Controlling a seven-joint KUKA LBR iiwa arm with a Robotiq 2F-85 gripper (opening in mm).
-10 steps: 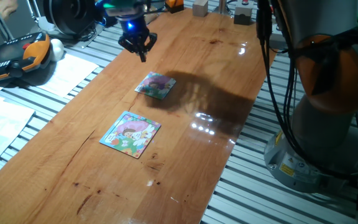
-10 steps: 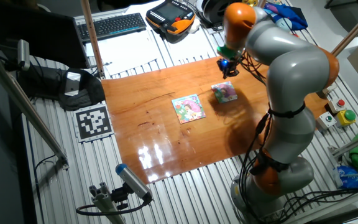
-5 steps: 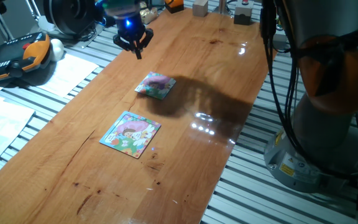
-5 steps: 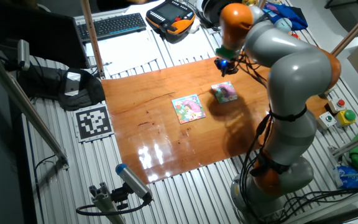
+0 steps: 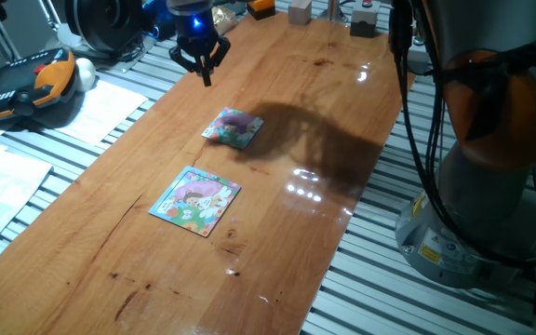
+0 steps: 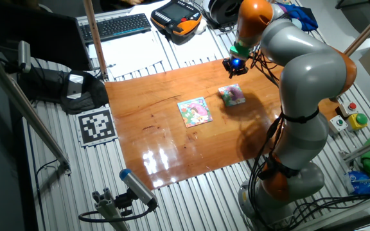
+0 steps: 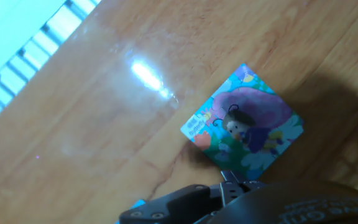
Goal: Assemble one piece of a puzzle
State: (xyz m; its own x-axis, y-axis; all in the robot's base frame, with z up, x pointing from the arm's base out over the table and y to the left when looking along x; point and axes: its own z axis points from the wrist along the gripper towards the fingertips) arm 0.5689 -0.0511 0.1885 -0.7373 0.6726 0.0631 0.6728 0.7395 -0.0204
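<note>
— Is the piece in yet?

— I can't find the piece in any view; the gripper (image 5: 203, 71) hangs above the table's (image 5: 342, 102) far end, apart from the puzzle (image 5: 233, 127); fingertips look near together, though whether they pinch anything I cannot tell; fitting seems undone.

A small square puzzle (image 7: 242, 123), printed with a purple, pink and green cartoon, is seen lying flat and rotated diamond-wise on the wooden counter (image 7: 104, 124). A bright glare spot is reflected to its upper left. Dark parts of the hand (image 7: 229, 202) are seen along the bottom edge; its fingertips show at the puzzle's lower corner.
</note>
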